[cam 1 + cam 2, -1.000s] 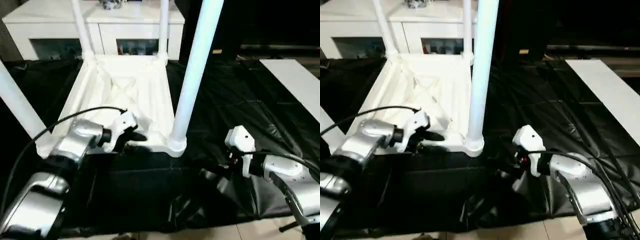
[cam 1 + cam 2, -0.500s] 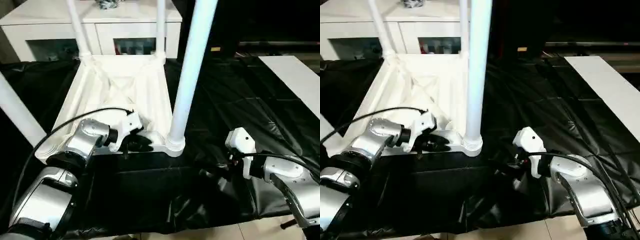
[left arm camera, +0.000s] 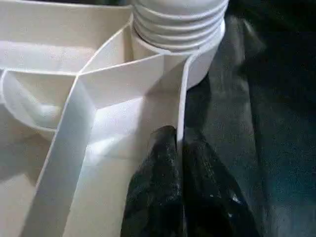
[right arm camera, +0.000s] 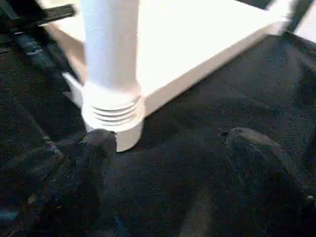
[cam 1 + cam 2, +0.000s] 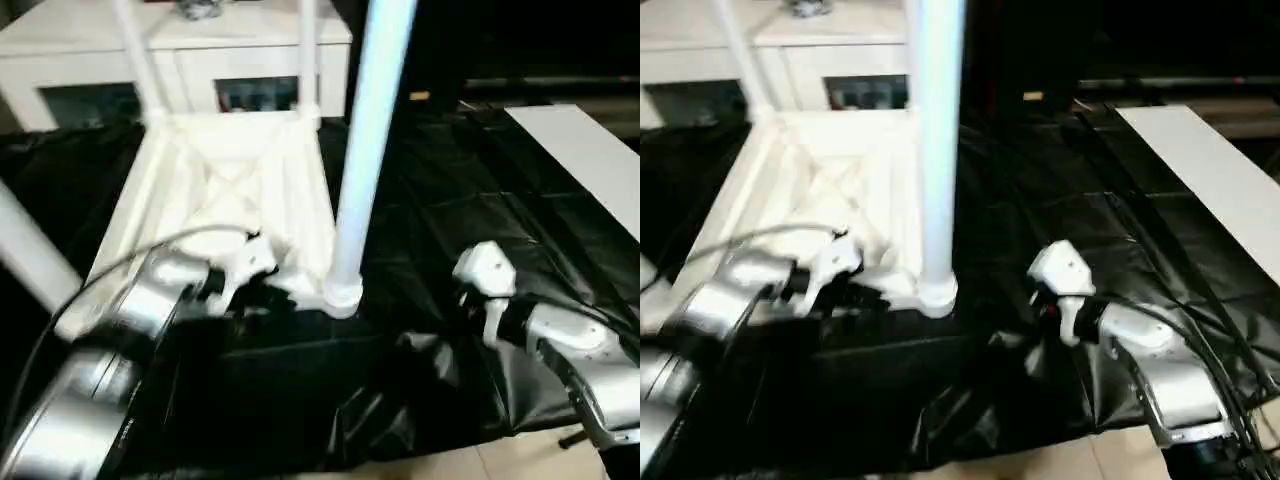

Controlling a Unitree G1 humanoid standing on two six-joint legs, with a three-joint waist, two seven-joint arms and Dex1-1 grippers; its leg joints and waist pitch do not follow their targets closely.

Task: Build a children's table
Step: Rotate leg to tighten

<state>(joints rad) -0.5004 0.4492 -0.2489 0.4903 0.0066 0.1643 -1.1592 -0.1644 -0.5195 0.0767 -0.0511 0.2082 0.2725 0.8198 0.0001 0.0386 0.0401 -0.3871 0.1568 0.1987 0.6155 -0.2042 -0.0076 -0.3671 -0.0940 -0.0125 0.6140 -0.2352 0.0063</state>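
I am looking down over my silver forearms at a crinkled black plastic sheet [image 5: 450, 230] covering the work surface. Nearest me on the right, my right gripper [image 4: 168, 163] is hovering just above the sheet with its two black fingers [image 4: 256, 153] standing wide apart and holding nothing, just beside the base of the near-right long white tapered round leg [image 5: 362, 150].

On my left, my left gripper [image 3: 178, 148] is pinching the thin near rim of the white plastic rectangular tabletop [image 5: 230, 180], its two black fingers [image 3: 155, 187] pressed together with the rim wall between them, close to the rounded corner socket [image 3: 177, 29] where that leg is seated.

The tabletop is lying upside down on the black sheet, ribbed underside facing up, left of centre. The near-right leg is standing upright in its socket; a near-left white leg [image 5: 30, 250] is leaning out toward the picture's edge, and two far white legs [image 5: 135, 55] are rising from the far corners.

Beyond the tabletop, a white cabinet with glass-fronted compartments [image 5: 200, 60] is standing against the back. Off to the far right, a flat white panel [image 5: 580, 160] is lying on the sheet.
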